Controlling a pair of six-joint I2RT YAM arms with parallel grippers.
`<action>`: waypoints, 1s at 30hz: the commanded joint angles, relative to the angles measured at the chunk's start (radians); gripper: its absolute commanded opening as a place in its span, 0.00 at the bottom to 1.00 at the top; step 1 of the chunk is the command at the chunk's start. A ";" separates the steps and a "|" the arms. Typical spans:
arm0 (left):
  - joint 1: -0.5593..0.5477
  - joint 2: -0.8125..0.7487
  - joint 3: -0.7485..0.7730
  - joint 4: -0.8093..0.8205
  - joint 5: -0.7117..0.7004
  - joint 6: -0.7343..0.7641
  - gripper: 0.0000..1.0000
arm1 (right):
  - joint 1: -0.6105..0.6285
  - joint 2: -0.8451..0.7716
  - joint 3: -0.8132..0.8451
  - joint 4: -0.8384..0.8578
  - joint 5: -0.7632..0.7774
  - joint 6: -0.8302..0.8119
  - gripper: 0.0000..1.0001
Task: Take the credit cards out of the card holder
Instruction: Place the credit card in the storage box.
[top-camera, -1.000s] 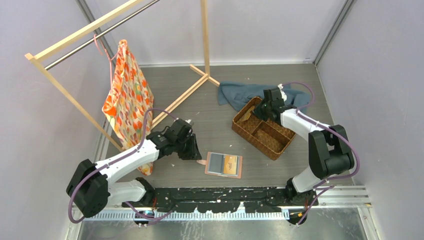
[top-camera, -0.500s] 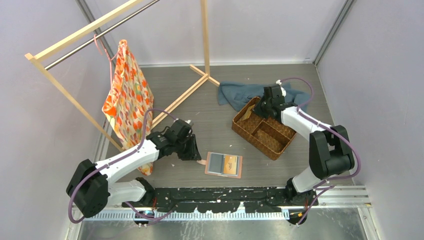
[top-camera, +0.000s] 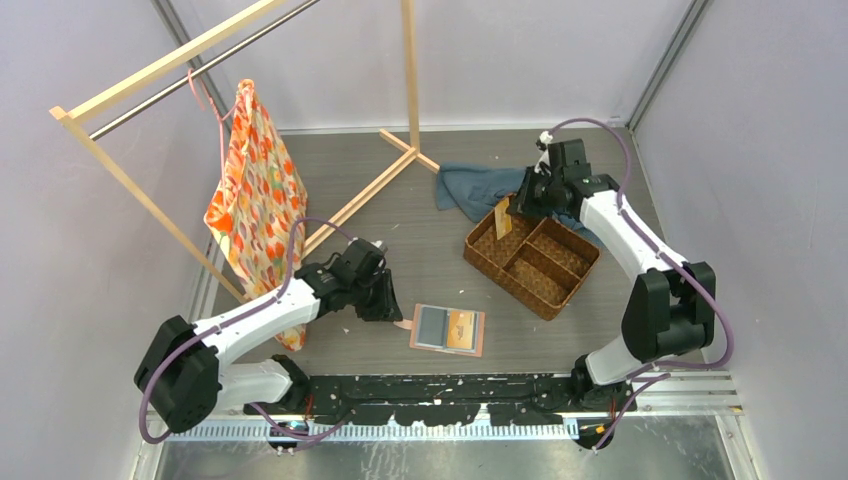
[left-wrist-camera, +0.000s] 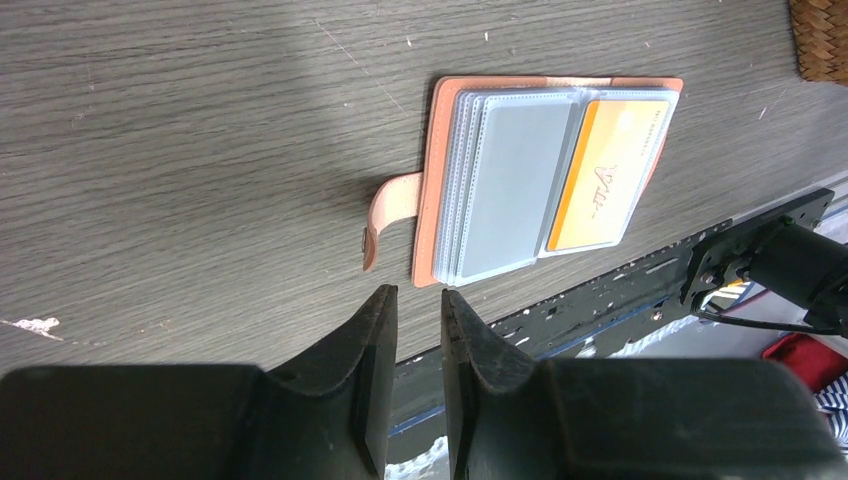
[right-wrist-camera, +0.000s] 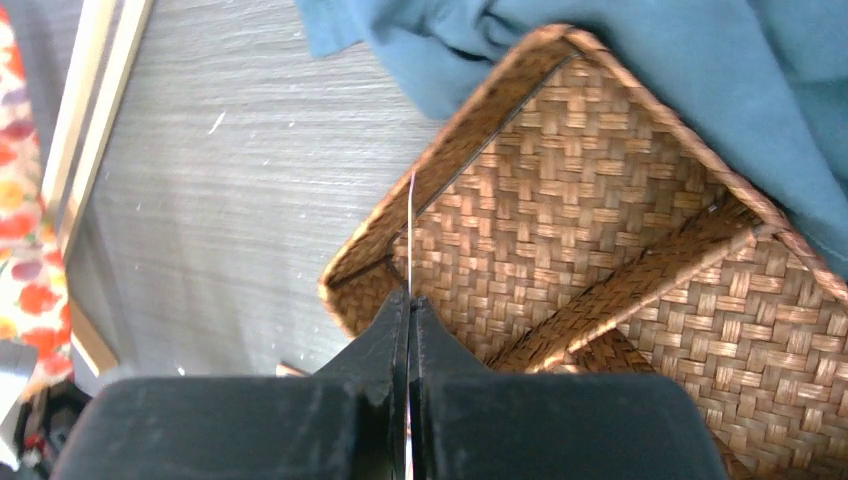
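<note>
The right claw (right-wrist-camera: 409, 300) pinches a tan card (right-wrist-camera: 412, 225) upright over the basket (right-wrist-camera: 560, 190), probably to drop it inside. The card holder (left-wrist-camera: 520, 180) lies open by the near edge of the bench (left-wrist-camera: 200, 120), an orange card (left-wrist-camera: 608, 175) inside; the left claw (left-wrist-camera: 415, 297), slightly spread and empty, hovers beside it.

The card holder (top-camera: 432, 326) lies in front, the basket (top-camera: 505, 288) behind-right, the cloth (top-camera: 465, 187) behind that.
</note>
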 joint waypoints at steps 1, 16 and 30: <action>0.002 0.001 0.016 0.019 0.000 0.006 0.25 | 0.003 0.013 0.141 -0.198 -0.175 -0.255 0.01; 0.002 0.000 -0.008 0.028 0.008 0.012 0.25 | 0.054 -0.017 0.099 -0.184 -0.131 -0.665 0.01; 0.002 -0.023 -0.027 0.022 0.005 0.016 0.25 | 0.137 0.134 0.106 -0.127 -0.109 -0.745 0.01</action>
